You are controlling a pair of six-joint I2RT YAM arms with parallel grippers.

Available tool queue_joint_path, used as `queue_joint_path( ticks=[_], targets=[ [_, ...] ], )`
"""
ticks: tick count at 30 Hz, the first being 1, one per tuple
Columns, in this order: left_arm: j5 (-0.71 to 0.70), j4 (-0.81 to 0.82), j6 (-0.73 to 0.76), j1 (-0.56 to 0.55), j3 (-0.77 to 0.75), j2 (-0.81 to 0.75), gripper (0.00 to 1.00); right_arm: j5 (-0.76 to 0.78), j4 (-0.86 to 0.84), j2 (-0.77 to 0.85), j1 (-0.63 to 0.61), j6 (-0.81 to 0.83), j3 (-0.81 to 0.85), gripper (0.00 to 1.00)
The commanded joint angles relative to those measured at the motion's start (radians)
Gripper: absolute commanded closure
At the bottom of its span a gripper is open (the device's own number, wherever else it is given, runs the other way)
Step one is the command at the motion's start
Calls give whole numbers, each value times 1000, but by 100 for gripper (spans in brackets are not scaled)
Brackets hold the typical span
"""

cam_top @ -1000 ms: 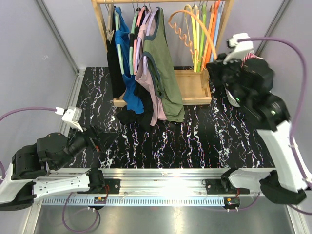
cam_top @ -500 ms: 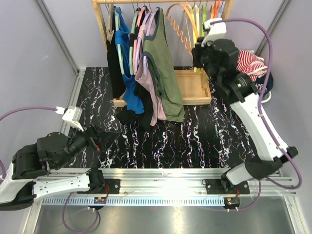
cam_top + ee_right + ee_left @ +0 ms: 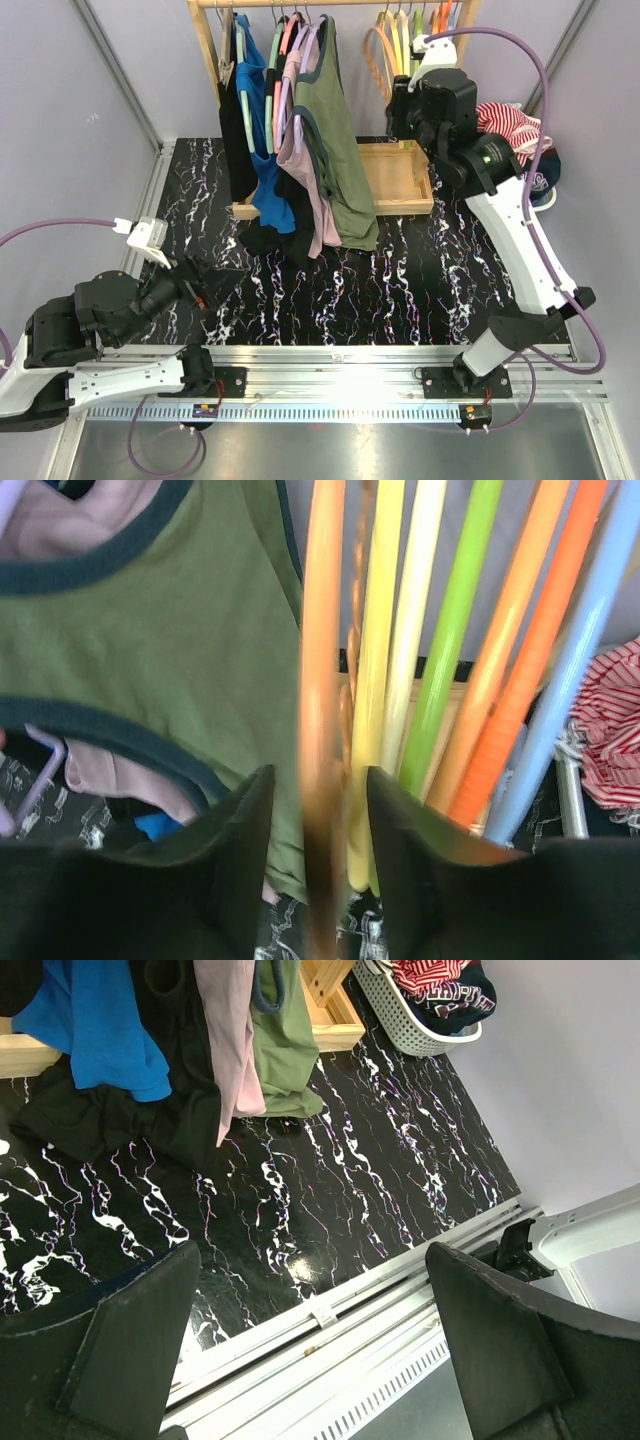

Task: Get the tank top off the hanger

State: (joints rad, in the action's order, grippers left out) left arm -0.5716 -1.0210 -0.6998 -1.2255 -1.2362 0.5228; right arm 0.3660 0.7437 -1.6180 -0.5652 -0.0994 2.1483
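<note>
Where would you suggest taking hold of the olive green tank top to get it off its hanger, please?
I would pinch a dark-edged shoulder strap of the olive green tank top high up, coming from the robot's right: that flank faces open space, while its left lies against the pink top.

Table: I see a black top (image 3: 420, 290) with white marbled veins, and a metal rail (image 3: 340, 360) along its near edge.
Rack base: a wooden tray (image 3: 395, 180) stands on the far part of the top.
Left of the rack base: the top is bare.
Right of the rack base: a white basket (image 3: 400, 1015) of clothes, by the wall.
</note>
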Motion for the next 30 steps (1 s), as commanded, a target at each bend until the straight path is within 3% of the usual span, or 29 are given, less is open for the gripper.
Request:
queue_joint_path(
  ticks=[1,4,10,12,15,21,25,30],
  targets=[
    [-1,65,6,-2,1,-6,1,-48,60,122,-5,-39,-8,47],
    [-1,70,14,-2,-9,2,1,-130,114,199,-5,-40,-10,21],
    [-8,79,28,-2,-25,17,1,-456,305,228,-6,-91,184,21],
    [-8,81,31,0,-29,22,1,-620,364,172,-5,-118,244,25],
    [-7,85,39,-2,-35,31,1,-728,318,115,-5,-157,251,32],
    [-7,85,39,0,-51,39,1,-779,123,-31,-7,-229,260,31],
    [-5,84,40,-2,-57,39,1,-794,49,-158,-27,-261,385,27],
    [-11,81,42,-2,-66,34,1,-499,56,-284,-59,-289,472,22]
  ],
)
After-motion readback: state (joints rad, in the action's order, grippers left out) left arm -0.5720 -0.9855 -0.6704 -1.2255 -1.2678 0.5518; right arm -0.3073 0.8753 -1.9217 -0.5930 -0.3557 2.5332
